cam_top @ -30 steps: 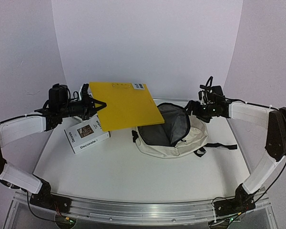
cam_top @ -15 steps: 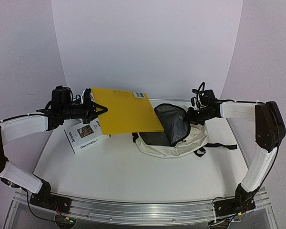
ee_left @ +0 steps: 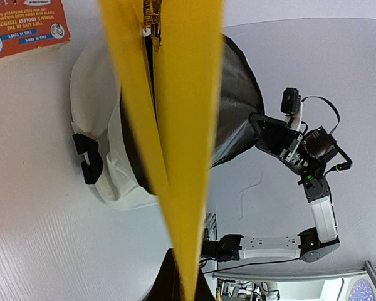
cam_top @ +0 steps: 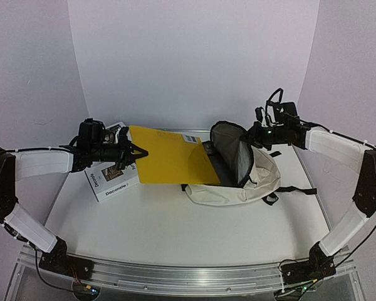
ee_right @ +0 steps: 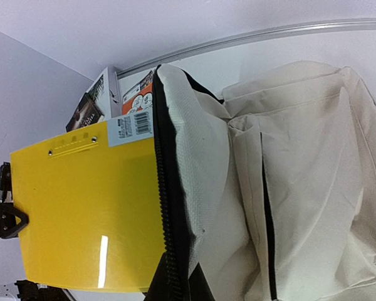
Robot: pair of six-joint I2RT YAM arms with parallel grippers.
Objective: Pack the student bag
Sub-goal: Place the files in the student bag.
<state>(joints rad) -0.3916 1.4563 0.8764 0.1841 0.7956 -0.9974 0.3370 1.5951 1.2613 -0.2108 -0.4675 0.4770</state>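
Observation:
The student bag (cam_top: 263,179) lies right of centre, a cream backpack with a black zipper and its main mouth facing left. My right gripper (cam_top: 250,133) is shut on the bag's zippered rim (ee_right: 166,188) and holds the flap up. My left gripper (cam_top: 136,153) is shut on the left edge of a yellow folder (cam_top: 169,164) and holds it flat above the table. The folder's right edge reaches the bag's open mouth. In the left wrist view the folder (ee_left: 182,125) shows edge-on in front of the bag (ee_left: 106,169). From the right wrist, the folder (ee_right: 81,213) passes behind the rim.
A white "Decorate" book (cam_top: 113,182) lies on the table under my left gripper, with another printed book (ee_right: 94,100) behind it. Black straps (cam_top: 291,190) trail from the bag's right side. White walls close the back and sides.
My right gripper has shut on the bag's rim and lifted the flap upright. My left gripper has carried the yellow folder rightward and lower, up to the mouth.

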